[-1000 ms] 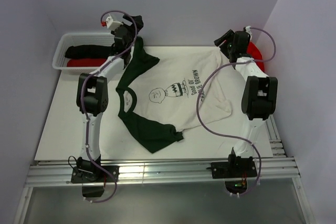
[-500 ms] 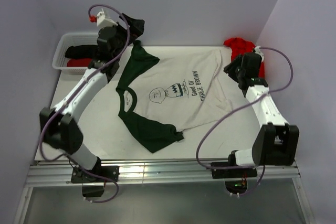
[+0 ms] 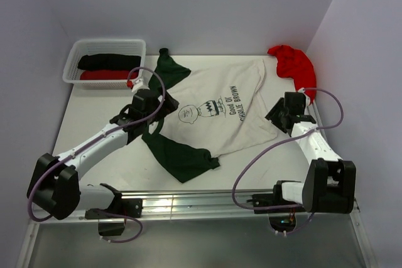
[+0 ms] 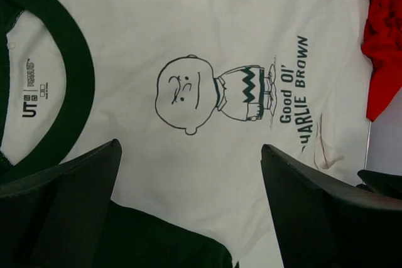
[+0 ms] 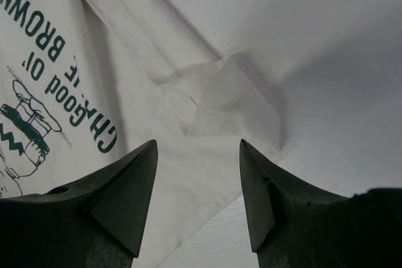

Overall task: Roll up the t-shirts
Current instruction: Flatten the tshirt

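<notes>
Both arms have swung down from the far edge onto the white t-shirt (image 3: 220,114), spread flat at the centre of the tabletop (image 3: 88,130). Left fingers (image 4: 81,186), released, hover by its collar at 9 o'clock. Right fingers (image 5: 119,199), parted and empty, hang over the 4 o'clock hem corner. Rolling probably starts next.
</notes>
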Controlling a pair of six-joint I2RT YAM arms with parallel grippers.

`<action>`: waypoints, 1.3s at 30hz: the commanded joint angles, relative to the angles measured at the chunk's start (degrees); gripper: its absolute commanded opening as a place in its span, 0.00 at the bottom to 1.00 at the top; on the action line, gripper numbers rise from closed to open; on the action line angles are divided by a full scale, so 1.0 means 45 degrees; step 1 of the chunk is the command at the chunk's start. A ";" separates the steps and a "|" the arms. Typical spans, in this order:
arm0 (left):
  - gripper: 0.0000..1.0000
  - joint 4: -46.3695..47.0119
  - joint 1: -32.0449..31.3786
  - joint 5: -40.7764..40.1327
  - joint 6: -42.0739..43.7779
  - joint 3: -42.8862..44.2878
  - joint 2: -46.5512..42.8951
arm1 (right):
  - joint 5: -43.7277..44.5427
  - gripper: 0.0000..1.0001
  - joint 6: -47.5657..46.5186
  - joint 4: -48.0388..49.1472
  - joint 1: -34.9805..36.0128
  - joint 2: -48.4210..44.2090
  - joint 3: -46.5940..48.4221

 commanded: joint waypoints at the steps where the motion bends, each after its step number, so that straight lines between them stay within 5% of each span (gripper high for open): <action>1: 0.98 0.0485 -0.0004 -0.0639 -0.0371 -0.0139 0.0054 | -0.0517 0.62 0.0353 0.0274 -0.0150 0.0936 0.0523; 8: 0.98 0.0543 0.0035 -0.0621 -0.0216 -0.0023 0.0992 | -0.0595 0.62 0.1289 0.0449 -0.0150 0.2442 0.0915; 17: 0.96 0.1676 0.0893 0.0921 -0.0723 -0.0609 0.2008 | 0.1026 0.50 0.2345 -0.0176 -0.0169 0.3009 0.1578; 23: 0.96 0.1500 0.1420 0.1351 -0.0821 -0.0413 0.3238 | 0.0792 0.57 0.2345 -0.0625 -0.0208 0.3771 0.2165; 34: 0.97 0.0640 0.1948 0.2092 -0.1074 0.0154 0.5114 | 0.0655 0.54 0.2736 -0.1035 -0.0208 0.4669 0.2360; 39: 0.96 0.0817 0.2261 0.2231 -0.1134 -0.0120 0.5095 | 0.1551 0.30 0.3145 -0.1503 -0.0247 0.4243 0.2244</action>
